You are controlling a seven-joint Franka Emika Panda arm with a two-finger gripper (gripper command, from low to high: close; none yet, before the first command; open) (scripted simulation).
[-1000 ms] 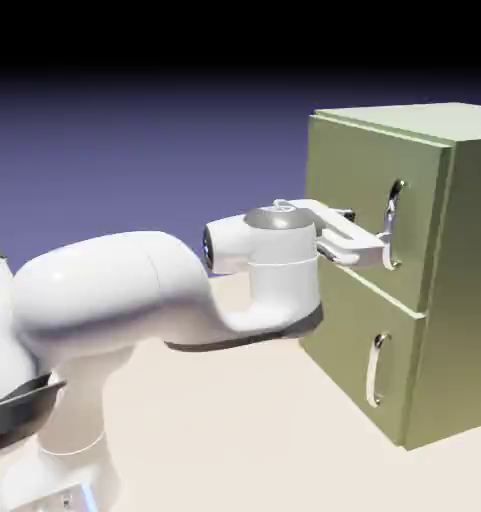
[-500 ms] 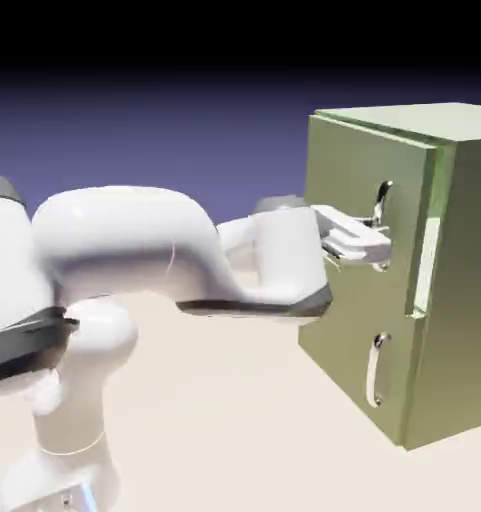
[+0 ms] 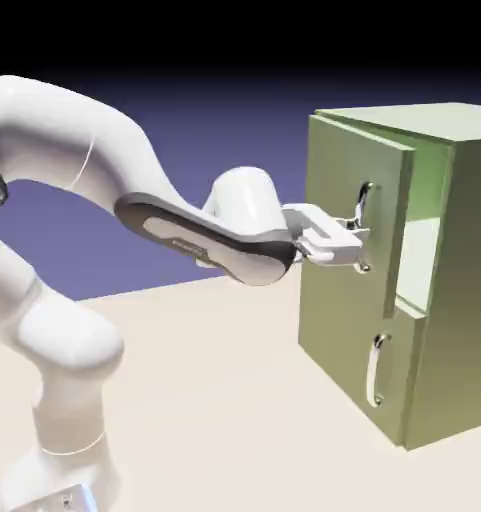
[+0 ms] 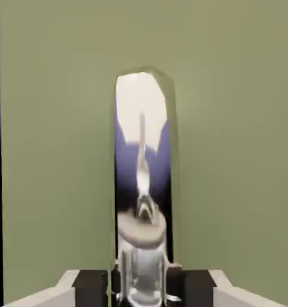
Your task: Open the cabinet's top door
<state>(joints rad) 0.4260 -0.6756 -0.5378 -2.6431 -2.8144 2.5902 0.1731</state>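
Exterior view: the gripper (image 3: pixel 356 243) is clamped on the handle (image 3: pixel 363 212) of the top door (image 3: pixel 349 235), which stands ajar from the cabinet (image 3: pixel 454 280), showing a gap at its right edge.

Hand view: the handle (image 4: pixel 143 180) runs up between the fingertips (image 4: pixel 92 283), pinched, with the door (image 4: pixel 56 150) filling the frame behind.

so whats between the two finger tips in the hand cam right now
The top door's silver handle stands between the gripper's finger tips, with the olive door panel behind it. The hand view shows this; the exterior view agrees.
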